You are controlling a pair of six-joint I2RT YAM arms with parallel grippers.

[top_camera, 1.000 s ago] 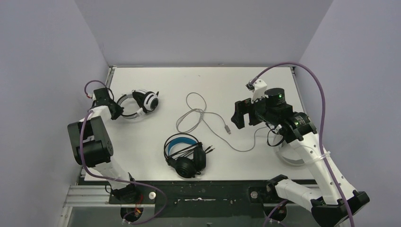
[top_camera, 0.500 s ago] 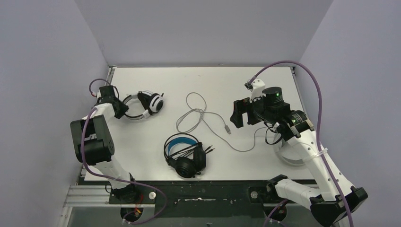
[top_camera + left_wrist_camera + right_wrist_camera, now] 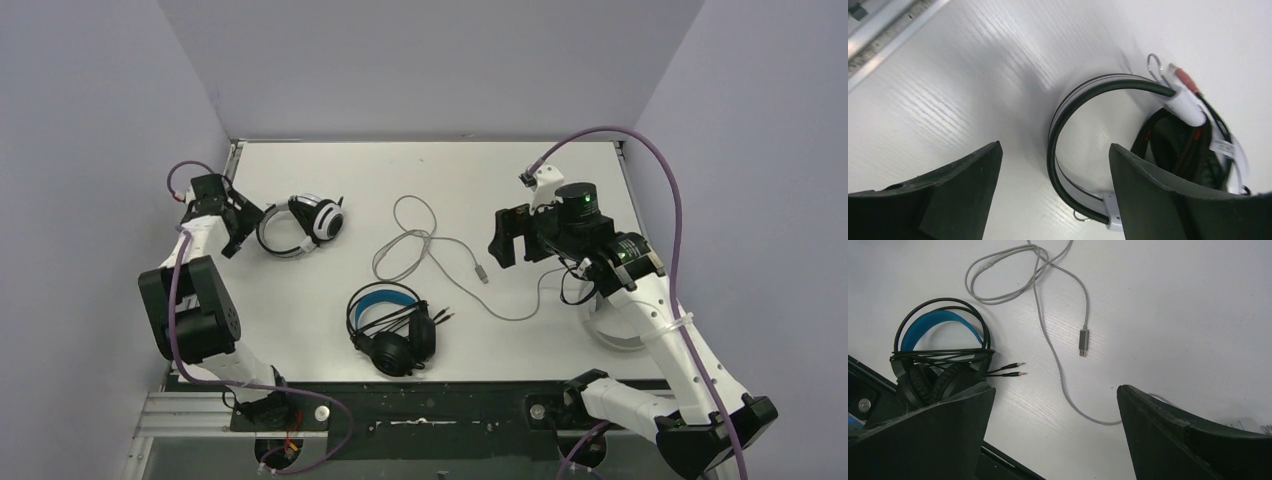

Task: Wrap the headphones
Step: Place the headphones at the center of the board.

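A white headphones set (image 3: 303, 224) with black cup centres lies at the left, its cable wound round it. My left gripper (image 3: 238, 222) is open at its headband (image 3: 1058, 125), which lies just beyond the fingertips (image 3: 953, 195) without being held. Black headphones with a blue band (image 3: 390, 325) lie near the front, cable wrapped across them. A second pale headset (image 3: 612, 338) sits largely hidden under my right arm. Its grey cable (image 3: 425, 248) sprawls loose over the middle of the table. My right gripper (image 3: 497, 242) hovers open above that cable (image 3: 1058, 370).
The cable's USB plug (image 3: 1083, 340) lies free on the table. Two jack plugs (image 3: 1015, 370) stick out from the black headphones (image 3: 938, 355). The table's metal rail (image 3: 878, 30) runs close behind my left gripper (image 3: 1054, 155). Walls enclose three sides.
My left gripper has opened and let go of the white headset's band, then risen slightly. The headset ended slightly further right. The right arm has barely moved.
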